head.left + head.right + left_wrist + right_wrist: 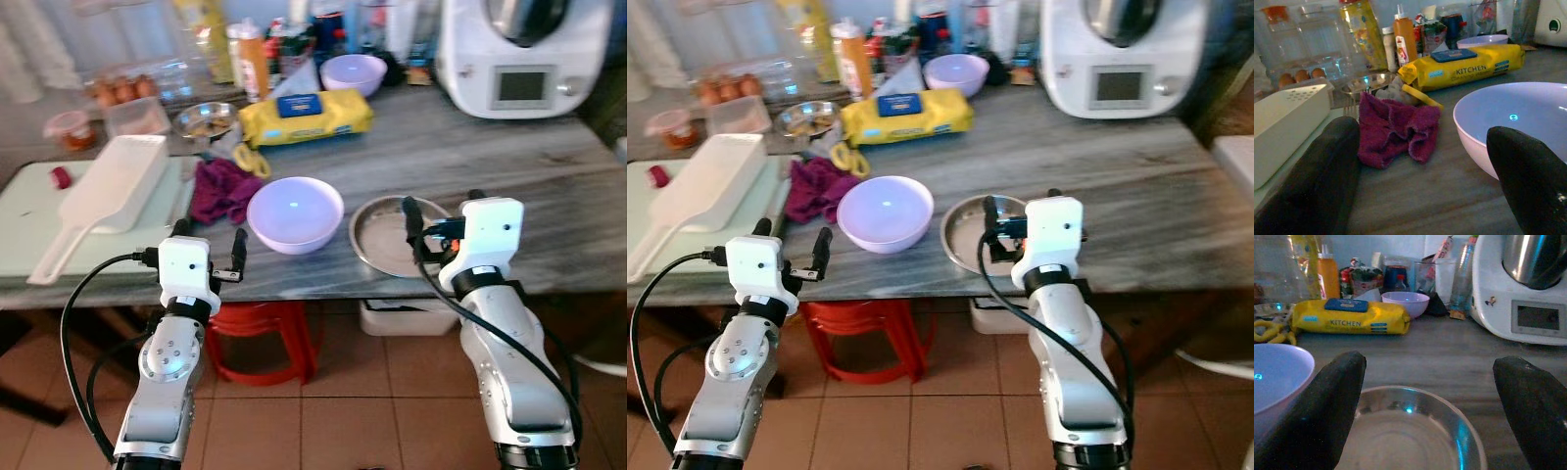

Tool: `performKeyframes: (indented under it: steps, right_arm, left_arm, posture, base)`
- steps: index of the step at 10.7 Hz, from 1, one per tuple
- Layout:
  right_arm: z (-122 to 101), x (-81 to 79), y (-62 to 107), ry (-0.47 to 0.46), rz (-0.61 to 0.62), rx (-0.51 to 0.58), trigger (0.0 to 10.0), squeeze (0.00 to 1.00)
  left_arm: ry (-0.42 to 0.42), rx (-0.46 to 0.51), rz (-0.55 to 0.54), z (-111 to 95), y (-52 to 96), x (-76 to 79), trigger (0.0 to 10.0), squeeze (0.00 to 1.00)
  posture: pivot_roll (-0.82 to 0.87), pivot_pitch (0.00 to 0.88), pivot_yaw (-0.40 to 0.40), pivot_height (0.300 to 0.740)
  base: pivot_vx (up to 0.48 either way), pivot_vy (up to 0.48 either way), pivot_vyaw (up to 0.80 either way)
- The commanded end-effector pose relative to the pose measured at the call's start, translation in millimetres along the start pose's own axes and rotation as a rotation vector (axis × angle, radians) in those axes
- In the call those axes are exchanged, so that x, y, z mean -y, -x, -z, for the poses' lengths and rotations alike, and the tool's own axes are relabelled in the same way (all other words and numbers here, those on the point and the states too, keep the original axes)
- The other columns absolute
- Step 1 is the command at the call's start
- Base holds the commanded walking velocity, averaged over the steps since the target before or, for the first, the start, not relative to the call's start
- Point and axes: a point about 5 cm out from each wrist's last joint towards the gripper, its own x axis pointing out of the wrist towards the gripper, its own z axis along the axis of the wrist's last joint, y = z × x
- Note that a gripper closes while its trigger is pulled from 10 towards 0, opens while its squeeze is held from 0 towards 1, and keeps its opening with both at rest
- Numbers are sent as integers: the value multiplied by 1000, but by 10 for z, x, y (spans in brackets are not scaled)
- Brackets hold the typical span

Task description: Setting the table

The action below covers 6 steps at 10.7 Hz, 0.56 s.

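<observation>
Grey counter (549, 166) with tableware, both grippers at its front edge.

Lilac bowl (295, 213) near front edge, centre; steel plate (387, 240) just beside it to the right, apart. Left gripper (209, 249) spread wide, holding nothing, low at counter edge before bowl and purple cloth (221, 188). Right gripper (438, 213) spread wide, holding nothing, over near rim of plate. Behind: yellow wipes pack (306, 115), second lilac bowl (353, 73), yellow scissors (251, 157), small steel dish (205, 120), bottles, white appliance (524, 54) at far right. Left: white scoop (108, 196) on pale board (39, 211). Red stool (263, 338) under counter.
</observation>
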Motion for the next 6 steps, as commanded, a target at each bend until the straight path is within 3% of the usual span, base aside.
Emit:
performKeyframes:
  steps: [1,3,6]
  right_arm:
    - [-62,0,19,4,6,24,10000,0]
    - [-101,5,9,3,6,50,10000,0]
    - [-34,30,1,-68,50,5,10000,0]
  left_arm:
    - [-9,-14,-22,18,-10,-33,10000,0]
    - [-36,-17,-30,7,-16,-44,10000,0]
    - [-44,-17,-21,4,-22,-20,10000,0]
  posture:
    - [-165,55,70,740]
    - [-162,59,73,740]
    - [-156,60,76,740]
  base:
    - [0,0,-700]
    - [0,0,0]
    - [0,0,0]
